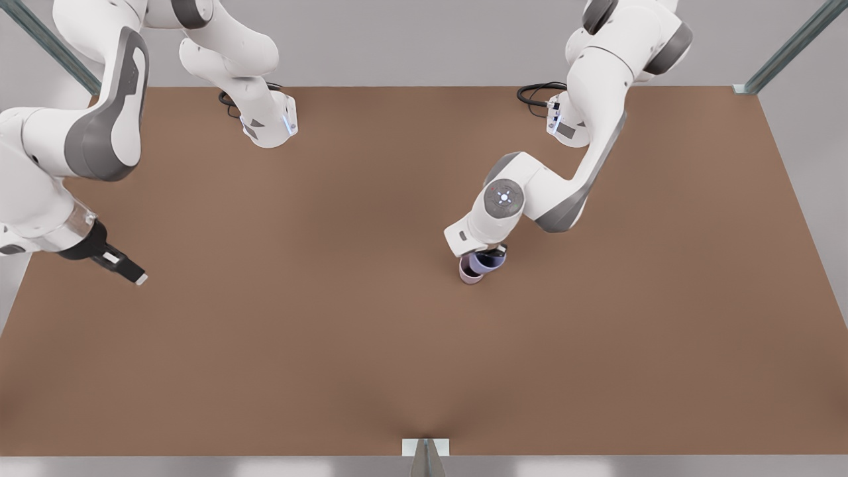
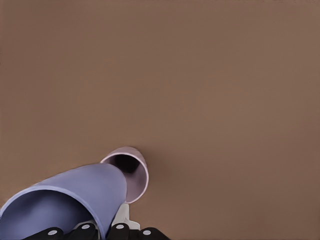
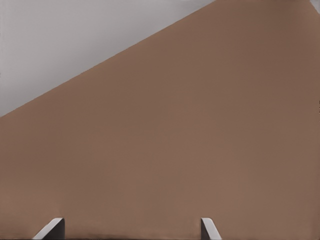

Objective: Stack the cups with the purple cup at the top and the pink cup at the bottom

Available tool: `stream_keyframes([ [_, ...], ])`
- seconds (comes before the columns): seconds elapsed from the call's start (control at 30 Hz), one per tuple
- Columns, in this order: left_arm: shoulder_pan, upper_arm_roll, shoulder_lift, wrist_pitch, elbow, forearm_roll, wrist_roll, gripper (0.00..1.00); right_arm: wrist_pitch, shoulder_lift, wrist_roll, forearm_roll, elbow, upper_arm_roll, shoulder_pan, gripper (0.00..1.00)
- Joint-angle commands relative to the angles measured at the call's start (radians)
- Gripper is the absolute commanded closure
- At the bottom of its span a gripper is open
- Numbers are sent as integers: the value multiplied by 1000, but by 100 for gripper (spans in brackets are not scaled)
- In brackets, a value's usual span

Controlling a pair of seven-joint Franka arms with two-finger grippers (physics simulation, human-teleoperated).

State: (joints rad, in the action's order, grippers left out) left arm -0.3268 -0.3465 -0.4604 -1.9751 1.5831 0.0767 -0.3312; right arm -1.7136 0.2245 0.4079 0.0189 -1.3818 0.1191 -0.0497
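The purple cup (image 1: 489, 260) hangs tilted in my left gripper (image 1: 491, 252), which is shut on its rim, at the middle of the table toward the front view's right. In the left wrist view the purple cup (image 2: 80, 192) sits close to the gripper (image 2: 107, 229), its base pointing at the pink cup (image 2: 131, 172). The pink cup (image 1: 470, 272) stands on the table just beside and below the purple one, and the two overlap in the front view. My right gripper (image 1: 130, 268) waits open over the table's edge on the front view's left, its fingertips (image 3: 51, 228) spread wide with nothing between them.
The brown table (image 1: 331, 318) stretches around the cups. Both arm bases (image 1: 271, 126) stand at the far edge, and a small bracket (image 1: 425, 448) sits at the near edge. The table's border and the grey floor (image 3: 75, 45) show in the right wrist view.
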Motion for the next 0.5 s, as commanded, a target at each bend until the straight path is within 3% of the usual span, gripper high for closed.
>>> stream_keyframes([
  [0.0, -5, 0, -6, -31, 0, 15, -374, 79, 66, -2, -521, -8, 6, 1, 4, 0],
  [0.47, -28, 0, -60, -39, 6, 40, -384, 79, 49, 15, -520, -10, 36, 4, 2, 0],
])
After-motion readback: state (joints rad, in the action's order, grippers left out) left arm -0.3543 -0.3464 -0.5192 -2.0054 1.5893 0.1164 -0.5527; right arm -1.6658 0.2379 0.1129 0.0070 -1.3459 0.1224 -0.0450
